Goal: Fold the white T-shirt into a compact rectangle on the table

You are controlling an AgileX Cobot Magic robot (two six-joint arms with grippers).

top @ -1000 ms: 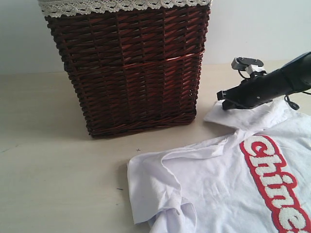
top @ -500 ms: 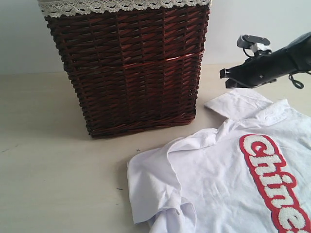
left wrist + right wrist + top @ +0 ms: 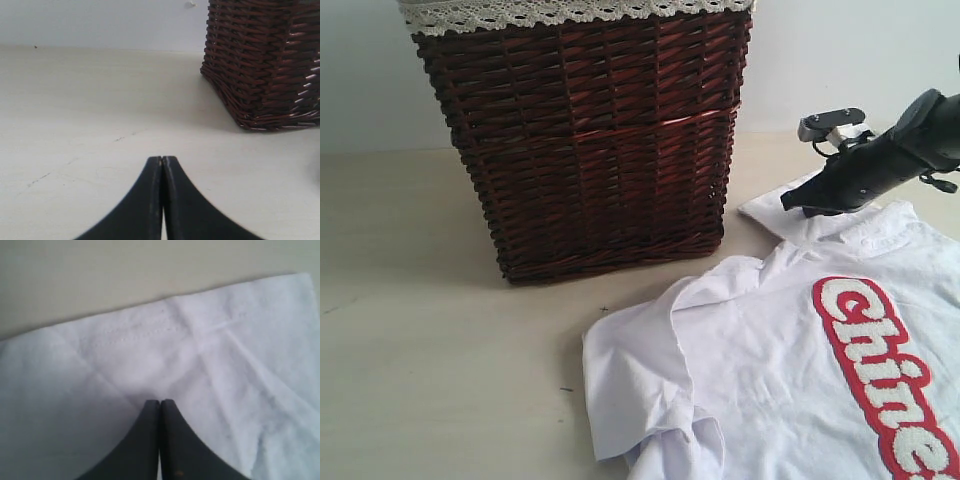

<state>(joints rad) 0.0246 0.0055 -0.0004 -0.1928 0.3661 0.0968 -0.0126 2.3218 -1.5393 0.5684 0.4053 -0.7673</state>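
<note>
The white T-shirt [image 3: 770,350] lies spread on the table [image 3: 420,350] at the lower right, its red-outlined lettering [image 3: 880,370] facing up. Its near sleeve is bunched at the front, and its far sleeve [image 3: 775,215] lies flat by the basket. My right gripper [image 3: 788,200] is shut, tips low over that far sleeve. In the right wrist view the shut jaws [image 3: 159,402] rest over white cloth [image 3: 200,350] with nothing visibly pinched. My left gripper [image 3: 162,159] is shut and empty over bare table [image 3: 75,110], and it does not show in the exterior view.
A tall dark wicker basket [image 3: 590,140] with a lace-trimmed lining stands at the back centre, just left of the far sleeve. The left wrist view shows its base [image 3: 265,60]. A pale wall runs behind. Bare table stretches left of the shirt.
The right gripper rose off the far sleeve half a second ago and has come back down onto it. The shirt's shoulder crease has smoothed and its body has shifted slightly.
</note>
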